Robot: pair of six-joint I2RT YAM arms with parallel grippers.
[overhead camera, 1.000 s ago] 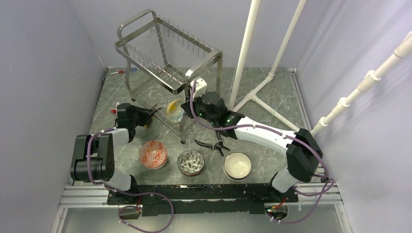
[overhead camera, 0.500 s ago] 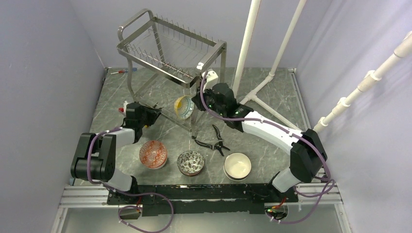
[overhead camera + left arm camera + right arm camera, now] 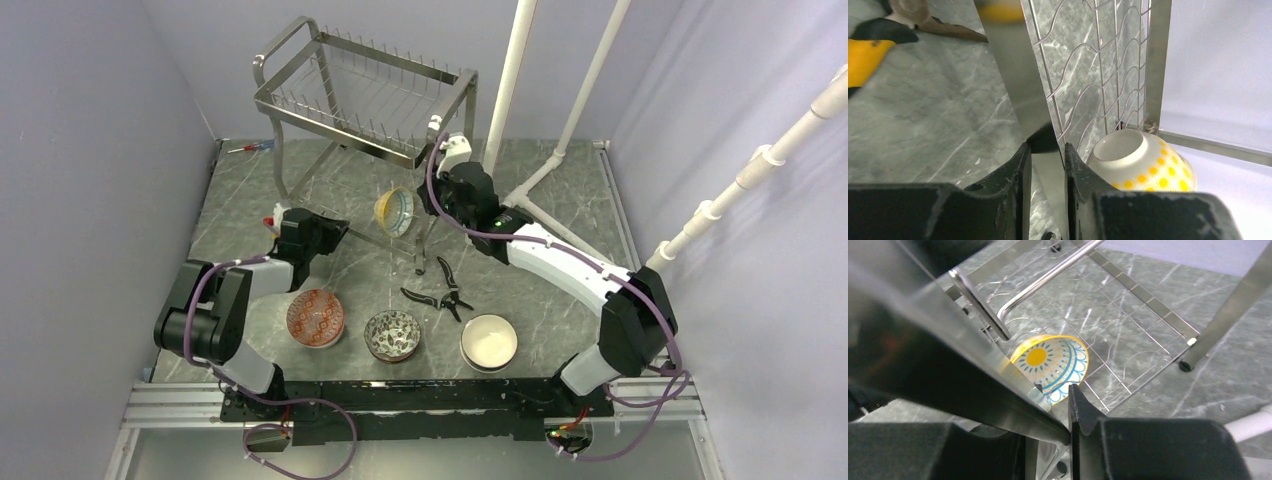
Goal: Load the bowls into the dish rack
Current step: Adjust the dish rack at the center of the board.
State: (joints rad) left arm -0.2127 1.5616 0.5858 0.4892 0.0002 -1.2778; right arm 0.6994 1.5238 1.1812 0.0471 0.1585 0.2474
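Bowl (image 3: 1053, 365) yellow-centred inside, dotted underside (left wrist)

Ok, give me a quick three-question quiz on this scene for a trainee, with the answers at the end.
1. How many bowls sit on the table outside the dish rack?
2. True or false: the teal bowl with the yellow centre sits on the rack's upper tier.
3. What are the left arm's fingers closed on? A) a bowl B) a bar of the rack C) the pruning shears
Key: 1. Three: red-patterned, dark-patterned, white. 2. False: lower tier, tipped on its edge. 3. B.
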